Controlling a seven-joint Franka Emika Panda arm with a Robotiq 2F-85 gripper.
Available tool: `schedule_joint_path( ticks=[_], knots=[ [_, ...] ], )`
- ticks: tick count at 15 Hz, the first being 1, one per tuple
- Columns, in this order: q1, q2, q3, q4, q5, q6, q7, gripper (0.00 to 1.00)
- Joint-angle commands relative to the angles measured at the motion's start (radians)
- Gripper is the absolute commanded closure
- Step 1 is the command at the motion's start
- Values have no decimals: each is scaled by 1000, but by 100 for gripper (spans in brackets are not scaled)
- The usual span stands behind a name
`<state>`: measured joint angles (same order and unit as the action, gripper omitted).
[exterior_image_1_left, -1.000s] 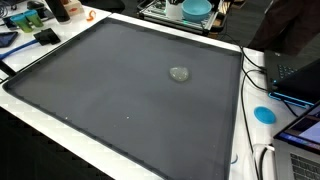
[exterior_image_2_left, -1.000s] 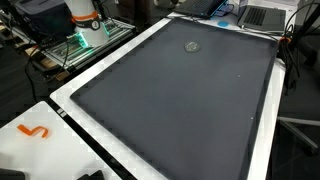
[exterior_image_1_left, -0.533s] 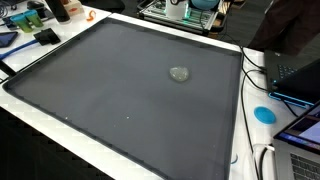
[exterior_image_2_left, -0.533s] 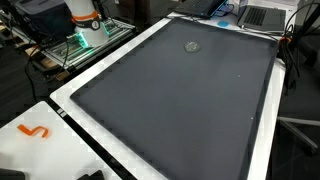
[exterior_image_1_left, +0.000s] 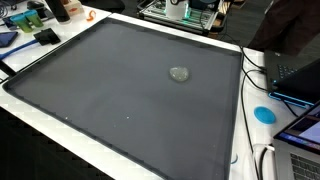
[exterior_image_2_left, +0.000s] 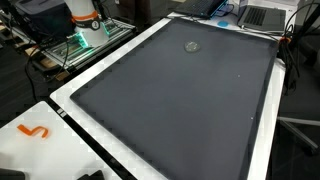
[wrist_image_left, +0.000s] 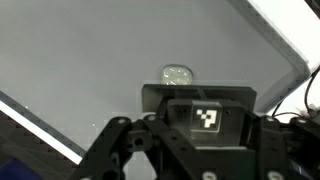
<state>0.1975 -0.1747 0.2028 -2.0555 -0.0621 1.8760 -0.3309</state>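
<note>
A small round grey-silver object lies on a large dark grey mat; it shows in both exterior views and in the wrist view. My gripper fills the lower part of the wrist view, high above the mat. It has a black block with a black-and-white square tag at its middle. Its linkages spread wide to either side and it holds the block. The fingertips do not show clearly. The round object lies just beyond the gripper's body. The gripper is out of both exterior views.
The mat lies on a white table. The robot's white base stands beside it. Laptops, cables and a blue disc sit at one edge, small tools at another. An orange squiggle lies on the white surface.
The mat and the round object have not moved. The teal shape at the mat's far edge in an exterior view has gone out of sight.
</note>
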Motion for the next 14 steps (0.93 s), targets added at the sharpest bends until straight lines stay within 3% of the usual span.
schedule_joint_path(
  ticks=[1, 8, 9, 14],
  knots=[
    [8, 2, -7, 3, -1, -3, 2, 44],
    [7, 9, -6, 7, -1, -3, 2, 44],
    [7, 9, -6, 7, -1, -3, 2, 69],
    [0, 74, -18, -55, -26, 34, -56, 69]
  ],
)
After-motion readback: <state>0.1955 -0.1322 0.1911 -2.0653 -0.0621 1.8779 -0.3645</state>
